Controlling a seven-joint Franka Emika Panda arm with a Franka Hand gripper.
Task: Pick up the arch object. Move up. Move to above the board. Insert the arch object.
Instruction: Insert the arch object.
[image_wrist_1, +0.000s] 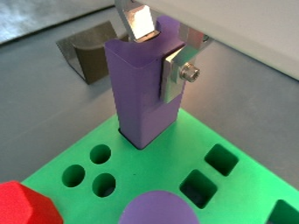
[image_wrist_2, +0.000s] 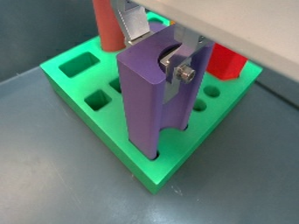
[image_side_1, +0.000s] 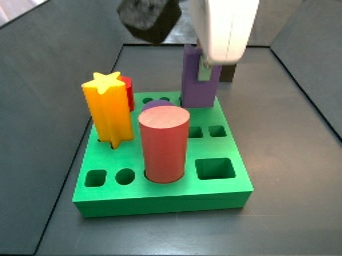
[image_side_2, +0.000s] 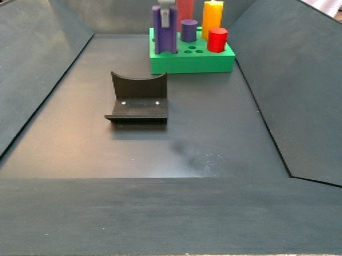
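The end effector (image_wrist_1: 162, 54) grips the tall purple arch object (image_wrist_1: 143, 92) near its top, lower end entering a hole at the thick green board's (image_wrist_1: 176, 162) edge. Insertion should go best pressing straight down, keeping it upright.

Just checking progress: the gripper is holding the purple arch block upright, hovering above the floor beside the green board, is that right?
Not beside the board. The gripper holds the arch object upright, but both wrist views show its lower end already in a hole at the edge of the board.
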